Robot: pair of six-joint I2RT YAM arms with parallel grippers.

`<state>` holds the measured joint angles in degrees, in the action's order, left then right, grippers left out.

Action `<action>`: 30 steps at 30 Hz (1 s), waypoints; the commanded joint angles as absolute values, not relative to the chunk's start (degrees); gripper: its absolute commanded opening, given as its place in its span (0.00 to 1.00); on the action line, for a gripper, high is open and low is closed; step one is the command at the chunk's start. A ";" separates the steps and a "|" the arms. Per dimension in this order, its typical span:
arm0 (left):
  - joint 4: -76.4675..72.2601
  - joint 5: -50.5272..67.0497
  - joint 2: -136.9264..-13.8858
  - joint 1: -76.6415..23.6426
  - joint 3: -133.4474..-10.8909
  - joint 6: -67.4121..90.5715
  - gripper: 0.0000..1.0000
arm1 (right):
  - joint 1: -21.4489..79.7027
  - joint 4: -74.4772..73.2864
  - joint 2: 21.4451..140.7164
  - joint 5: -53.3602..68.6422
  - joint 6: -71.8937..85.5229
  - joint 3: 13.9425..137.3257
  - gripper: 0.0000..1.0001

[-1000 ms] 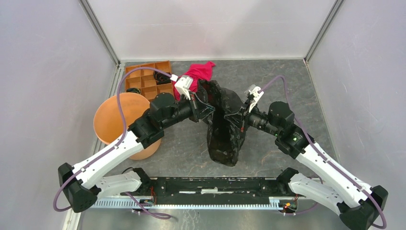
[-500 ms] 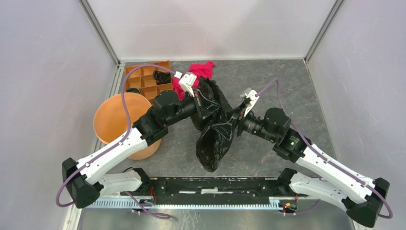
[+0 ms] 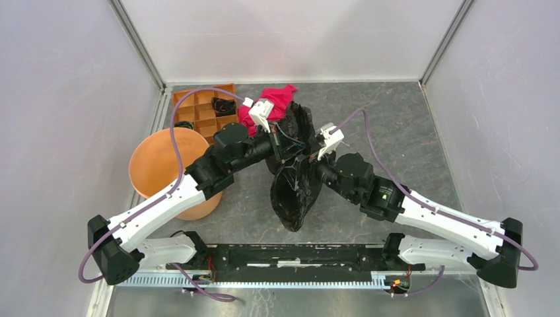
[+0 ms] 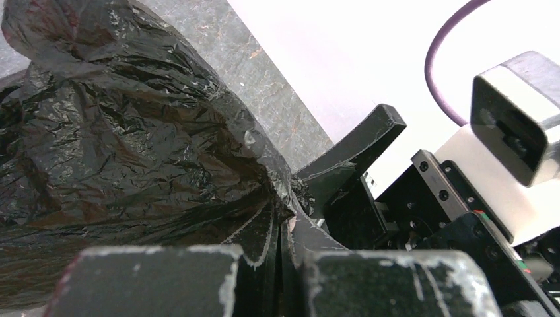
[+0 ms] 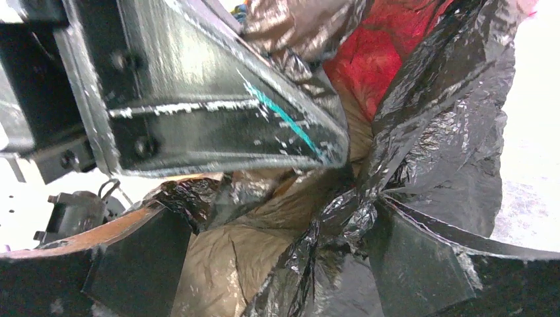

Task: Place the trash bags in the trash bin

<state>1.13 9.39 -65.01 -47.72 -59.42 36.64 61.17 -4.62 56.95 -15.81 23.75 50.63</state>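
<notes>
Worryingly, the left hand (image 4: 280, 232) pinches the big trash bag (image 3: 294, 195), the right hand (image 3: 306, 162) is open and does not grip it, so slack film could snag the trash bin (image 3: 153, 165) rim.

trash bin (image 3: 155, 165) partly under left arm (image 3: 165, 201), tray (image 3: 198, 109) contents (dark bits) too small to tell

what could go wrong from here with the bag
1. The left gripper and right gripper are almost touching at the bag, so they could knock together.
2. The cloth looks to touch the bag's far side and may get dragged along.
3. The bag hangs low, and the left arm overlaps the bin in the top view. Swinging the bag over could catch the rim or tip the bin.
</notes>
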 commanded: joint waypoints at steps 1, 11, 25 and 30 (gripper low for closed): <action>-0.79 9.54 -65.17 -47.99 -61.86 37.79 0.02 | 63.08 -2.58 58.76 -23.60 23.88 55.73 0.98; -0.29 8.15 -65.41 -47.99 -62.44 36.51 0.02 | 64.06 3.87 54.68 -18.75 27.99 52.52 0.98; -0.28 9.00 -65.30 -47.99 -62.91 37.21 0.02 | 64.89 3.85 60.97 -26.13 24.48 53.91 0.98; -0.30 9.16 -64.80 -47.99 -62.60 37.53 0.02 | 64.95 11.60 62.19 -27.66 13.42 51.34 0.92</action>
